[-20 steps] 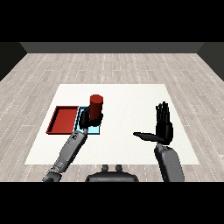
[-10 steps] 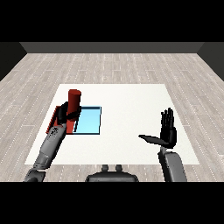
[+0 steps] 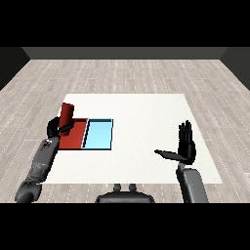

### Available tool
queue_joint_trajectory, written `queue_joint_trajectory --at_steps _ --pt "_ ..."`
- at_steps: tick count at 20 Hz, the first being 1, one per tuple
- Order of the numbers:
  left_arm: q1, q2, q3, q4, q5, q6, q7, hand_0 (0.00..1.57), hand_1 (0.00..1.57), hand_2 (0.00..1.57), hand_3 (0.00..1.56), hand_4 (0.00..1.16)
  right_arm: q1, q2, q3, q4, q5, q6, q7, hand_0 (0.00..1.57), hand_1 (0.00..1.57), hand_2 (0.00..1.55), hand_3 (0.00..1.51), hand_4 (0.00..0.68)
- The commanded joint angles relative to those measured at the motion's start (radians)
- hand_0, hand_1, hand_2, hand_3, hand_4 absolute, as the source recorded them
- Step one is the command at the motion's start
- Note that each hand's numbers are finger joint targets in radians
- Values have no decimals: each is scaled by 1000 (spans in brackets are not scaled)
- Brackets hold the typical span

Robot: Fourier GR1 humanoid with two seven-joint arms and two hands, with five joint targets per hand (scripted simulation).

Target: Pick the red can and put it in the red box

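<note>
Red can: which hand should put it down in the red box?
Left. The left hand is curled round the red can right at the red tray. The right hand is open, far off on the table's other side.

A light blue tray (image 3: 99,135) lies flat on the white surface (image 3: 146,117), toward its left side, long edge running away from the viewer. Its dark rim seems to touch the neighbouring tray, though the seam is hard to read. Pale wood-plank floor (image 3: 146,73) surrounds the surface.
</note>
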Motion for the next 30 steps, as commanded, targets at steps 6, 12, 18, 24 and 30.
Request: queue_joint_trajectory --at_steps 6,12,18,24,30 --pt "-164 -93 7 457 -93 48 -75 1398 1398 1344 1350 919 -41 29 33 133 97 -27 -68 0 0 0 0 0" --pt "-181 -89 57 568 -66 -28 -128 1353 1353 1369 1276 938 -123 42 26 247 137 -47 -97 0 0 0 0 0" --pt "-233 -79 -82 665 -215 -129 -27 0 0 0 0 270 -82 20 8 209 102 -3 -104 0 0 0 0 0" --pt "-250 -7 -18 655 -172 -92 -32 0 0 0 0 0 -52 -14 -29 121 50 54 -78 0 0 0 0 0" --pt "-219 -39 217 445 67 -46 -386 0 0 0 0 0 -85 25 -31 179 23 49 -90 0 0 0 0 0"
